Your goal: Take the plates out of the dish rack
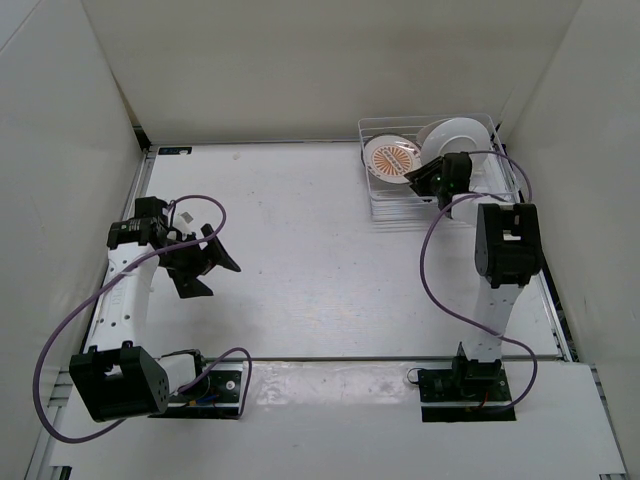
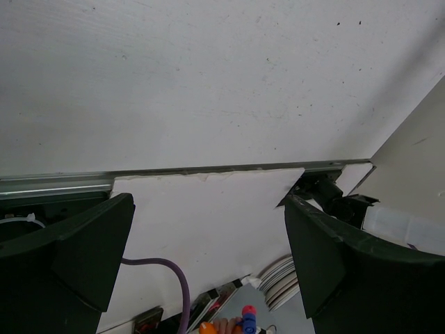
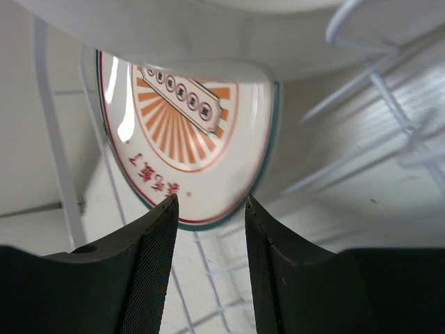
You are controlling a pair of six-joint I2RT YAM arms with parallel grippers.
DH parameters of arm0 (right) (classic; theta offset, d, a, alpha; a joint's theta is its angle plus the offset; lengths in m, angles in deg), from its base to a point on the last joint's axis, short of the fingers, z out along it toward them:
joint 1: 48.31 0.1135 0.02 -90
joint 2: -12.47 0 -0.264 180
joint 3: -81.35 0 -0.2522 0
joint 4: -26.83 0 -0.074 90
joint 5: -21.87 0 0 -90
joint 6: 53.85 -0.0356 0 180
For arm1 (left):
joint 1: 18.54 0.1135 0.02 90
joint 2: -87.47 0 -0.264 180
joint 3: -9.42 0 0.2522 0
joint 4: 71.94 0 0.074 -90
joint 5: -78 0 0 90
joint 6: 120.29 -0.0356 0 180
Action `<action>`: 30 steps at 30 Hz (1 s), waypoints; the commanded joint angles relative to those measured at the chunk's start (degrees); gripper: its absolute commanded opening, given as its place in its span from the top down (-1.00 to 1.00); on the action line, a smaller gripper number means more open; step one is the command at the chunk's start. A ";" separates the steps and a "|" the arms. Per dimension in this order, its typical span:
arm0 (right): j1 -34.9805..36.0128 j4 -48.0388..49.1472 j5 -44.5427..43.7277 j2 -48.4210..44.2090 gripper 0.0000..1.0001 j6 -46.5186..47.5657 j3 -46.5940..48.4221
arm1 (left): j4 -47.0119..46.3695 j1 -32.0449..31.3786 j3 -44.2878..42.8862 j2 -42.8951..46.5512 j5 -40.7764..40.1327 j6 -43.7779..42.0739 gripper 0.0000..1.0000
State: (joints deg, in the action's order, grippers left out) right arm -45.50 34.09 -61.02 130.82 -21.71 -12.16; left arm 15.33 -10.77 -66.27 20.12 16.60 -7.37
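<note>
Your right fingers [image 3: 149,264], narrowly open and empty, sit inside the rack [image 1: 400,120] at the rim of the orange plate [image 3: 188,174]; left fingers [image 2: 69,250] wide open, empty, well outside rack.

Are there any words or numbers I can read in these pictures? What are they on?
Orange sunburst plate, right wrist view: a short line of red characters near its rim, too blurred to read.
Same plate: a band of small boxed red signs across the sunburst, too small to read.
Nothing else in the three views shows readable text.
</note>
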 commanded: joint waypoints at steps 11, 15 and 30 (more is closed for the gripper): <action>-0.26 -6.52 -2.90 -0.67 0.04 3.57 -0.84 | 0.14 0.14 -1.26 0.29 2.51 -0.94 -1.00; -0.43 -4.32 -3.16 2.85 0.04 1.62 1.62 | 0.40 0.05 -1.44 0.29 2.51 -1.21 -1.00; -0.08 8.61 3.77 11.55 0.23 -9.28 3.56 | 0.75 0.05 -1.35 0.29 2.07 -1.12 -1.00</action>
State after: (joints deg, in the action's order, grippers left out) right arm -45.85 42.68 -61.85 137.16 -29.63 -8.11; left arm 15.62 -10.77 -66.27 20.05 17.58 -7.96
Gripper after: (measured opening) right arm 0.391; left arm 0.998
